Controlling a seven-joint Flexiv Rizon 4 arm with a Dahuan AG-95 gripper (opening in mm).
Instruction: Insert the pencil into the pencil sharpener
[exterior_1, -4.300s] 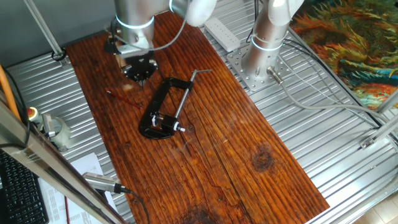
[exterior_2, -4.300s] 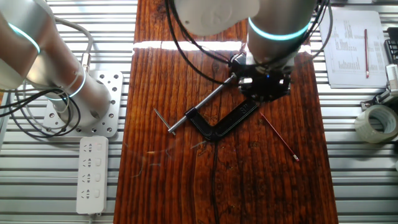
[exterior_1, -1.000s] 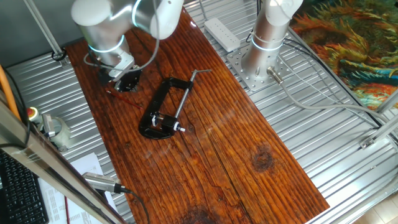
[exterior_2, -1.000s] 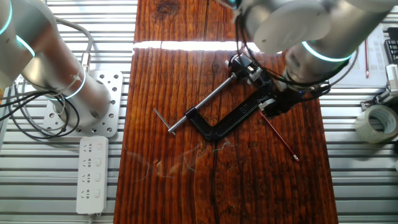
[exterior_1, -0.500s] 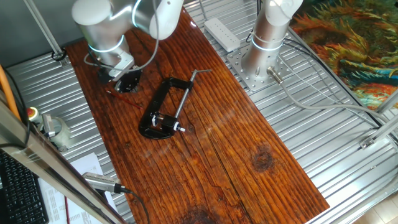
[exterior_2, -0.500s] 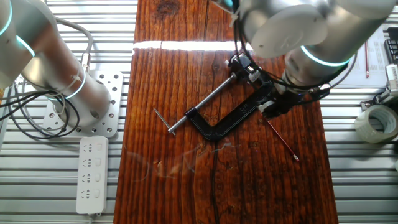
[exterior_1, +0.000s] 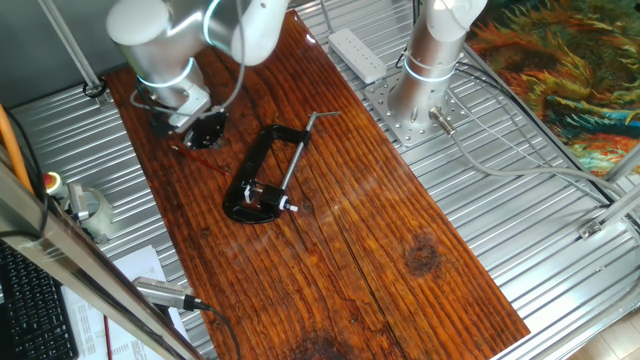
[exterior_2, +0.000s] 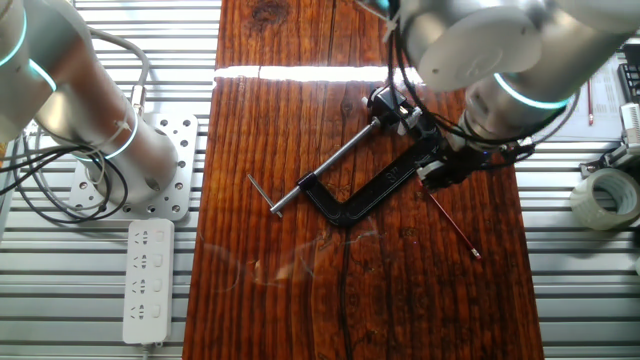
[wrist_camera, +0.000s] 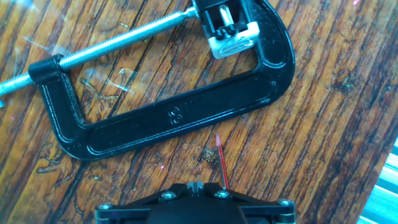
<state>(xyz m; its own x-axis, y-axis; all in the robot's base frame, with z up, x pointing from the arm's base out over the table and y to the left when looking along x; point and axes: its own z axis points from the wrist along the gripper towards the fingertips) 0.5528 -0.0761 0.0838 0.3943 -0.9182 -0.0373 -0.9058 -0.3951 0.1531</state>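
The pencil (exterior_2: 455, 228) is a thin dark-red stick lying flat on the wooden table (exterior_2: 290, 300), right of the black C-clamp (exterior_2: 355, 200). In the hand view its pale tip (wrist_camera: 218, 142) points at the clamp's bar (wrist_camera: 168, 118). The pencil sharpener (wrist_camera: 230, 25), a small block with a white part, is held in the clamp's mouth by the screw rod. My gripper (exterior_2: 440, 175) hangs low over the pencil's near end, beside the clamp. In the hand view its fingertips (wrist_camera: 196, 185) meet with nothing between them, and the pencil runs just to their right. It also shows in both fixed views (exterior_1: 205, 133).
A second arm's base (exterior_2: 150, 170) and a white power strip (exterior_2: 148, 280) stand off the table's left. A tape roll (exterior_2: 605, 198) and papers (exterior_2: 570, 75) lie to the right. Metal slats surround the wooden board.
Over the last seconds my gripper moved from above the clamp to the pencil's end beside it. In the last second only the arm shifted slightly; the pencil and clamp stayed put.
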